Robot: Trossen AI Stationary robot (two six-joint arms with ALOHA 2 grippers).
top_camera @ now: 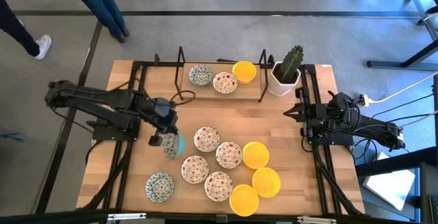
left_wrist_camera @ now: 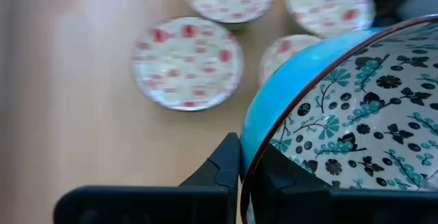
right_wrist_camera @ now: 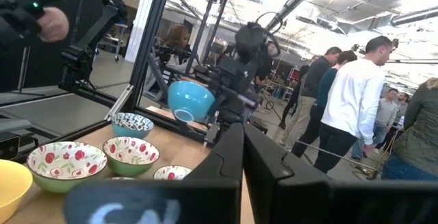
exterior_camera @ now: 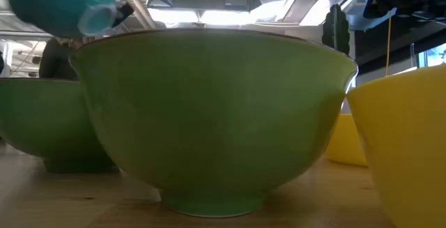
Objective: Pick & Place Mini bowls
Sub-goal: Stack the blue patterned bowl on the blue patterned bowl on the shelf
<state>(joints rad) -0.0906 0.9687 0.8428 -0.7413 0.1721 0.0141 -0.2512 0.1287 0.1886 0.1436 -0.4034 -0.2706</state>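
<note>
My left gripper (top_camera: 166, 142) (left_wrist_camera: 248, 148) hangs over the near-left part of the table, shut on a mini bowl (left_wrist_camera: 342, 107) that is blue outside and white with a green-blue pattern inside. The right wrist view shows this bowl (right_wrist_camera: 191, 99) in the air. Beneath and beside it, red-speckled bowls (top_camera: 207, 139), yellow bowls (top_camera: 255, 154) and one green-blue bowl (top_camera: 159, 186) stand on their feet on the table. Three more bowls (top_camera: 225, 82) stand at the far edge. My right gripper (top_camera: 291, 114) (right_wrist_camera: 243, 135) waits shut at the table's right side. My left gripper pinches the bowl's rim (left_wrist_camera: 248, 172) between its two fingers, one finger (left_wrist_camera: 222, 172) on the blue outer wall and the other (left_wrist_camera: 284, 183) inside on the patterned face. The bowl is lifted clear of the table and tipped on its side (exterior_camera: 63, 5).
A white square pot with a green cactus (top_camera: 287, 73) stands at the far right, next to black frame posts (top_camera: 263, 77). Bare wood lies between the two bowl groups (top_camera: 233, 111). People stand in the room beyond the table (right_wrist_camera: 356, 101).
</note>
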